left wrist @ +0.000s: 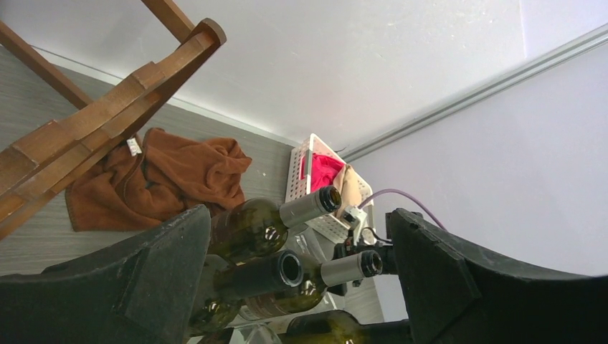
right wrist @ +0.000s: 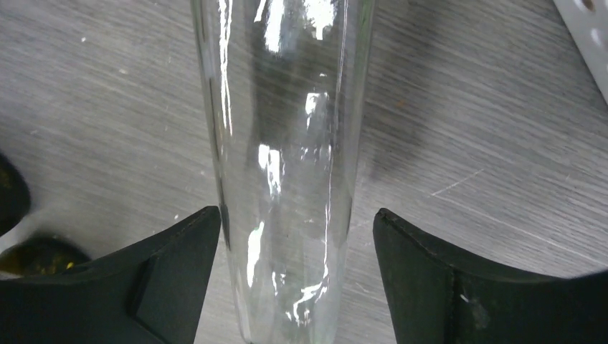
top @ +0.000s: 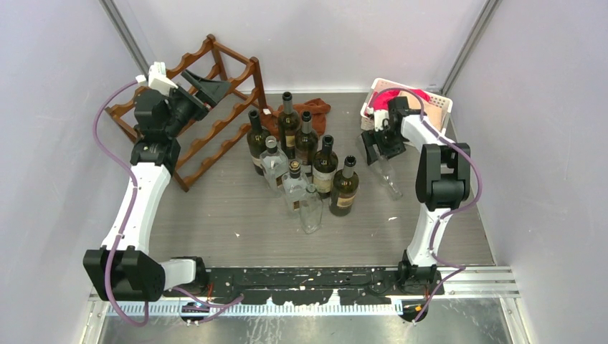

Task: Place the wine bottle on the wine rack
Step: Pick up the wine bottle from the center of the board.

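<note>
Reddish-brown wine rack (top: 228,115), clear wine bottle (right wrist: 279,179)

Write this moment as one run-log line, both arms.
left fingers: open, empty, raised near wine rack | right fingers: open, straddling lying clear bottle, no contact visible | placement: not done

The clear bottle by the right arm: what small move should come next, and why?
Probably closing the right arm's jaws on the clear bottle. The right wrist view shows it lying between them, with table visible in a gap on each side, so nothing grips it yet. It likely needs a firm hold before it can be lifted toward the wine rack.
</note>
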`<state>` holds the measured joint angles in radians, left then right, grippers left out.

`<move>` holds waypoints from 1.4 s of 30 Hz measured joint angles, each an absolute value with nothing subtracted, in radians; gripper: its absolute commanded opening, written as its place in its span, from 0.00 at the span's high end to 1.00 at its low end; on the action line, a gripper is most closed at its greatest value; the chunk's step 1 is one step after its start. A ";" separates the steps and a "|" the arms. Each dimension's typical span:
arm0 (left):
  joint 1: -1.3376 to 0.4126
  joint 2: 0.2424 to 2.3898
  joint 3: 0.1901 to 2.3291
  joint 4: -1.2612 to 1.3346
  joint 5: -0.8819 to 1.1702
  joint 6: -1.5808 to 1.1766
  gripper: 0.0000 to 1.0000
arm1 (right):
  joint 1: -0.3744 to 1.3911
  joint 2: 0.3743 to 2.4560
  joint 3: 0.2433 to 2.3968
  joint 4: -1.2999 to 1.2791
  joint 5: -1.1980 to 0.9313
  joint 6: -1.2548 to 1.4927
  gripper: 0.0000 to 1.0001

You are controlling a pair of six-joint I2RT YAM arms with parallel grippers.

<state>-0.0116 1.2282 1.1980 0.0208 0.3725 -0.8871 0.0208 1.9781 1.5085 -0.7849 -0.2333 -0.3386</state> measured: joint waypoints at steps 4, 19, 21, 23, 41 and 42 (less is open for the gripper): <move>-0.014 1.231 1.198 0.021 0.379 -0.892 0.06 | 0.046 1.998 1.481 -0.732 -0.181 -0.343 0.27; -0.078 1.279 1.245 0.005 0.391 -0.898 0.06 | 0.015 1.948 1.456 -0.754 -0.196 -0.325 0.99; -0.096 1.279 1.252 0.003 0.390 -0.897 0.06 | -0.022 1.909 1.497 -0.804 -0.233 -0.299 0.99; -0.117 1.279 1.261 0.002 0.388 -0.895 0.06 | -0.059 1.868 1.563 -0.847 -0.272 -0.271 0.99; -0.357 1.464 1.629 -0.068 0.340 -0.914 0.06 | -0.126 1.838 2.254 -0.712 -0.679 0.493 0.99; -0.368 1.474 1.645 -0.073 0.339 -0.916 0.05 | -0.123 1.846 2.262 -0.664 -0.697 0.553 0.99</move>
<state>-0.3683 1.4742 1.6447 -0.0731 0.3393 -0.9161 -0.1234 1.8462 2.2616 -0.6640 -0.6971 0.5526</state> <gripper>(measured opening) 0.940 0.650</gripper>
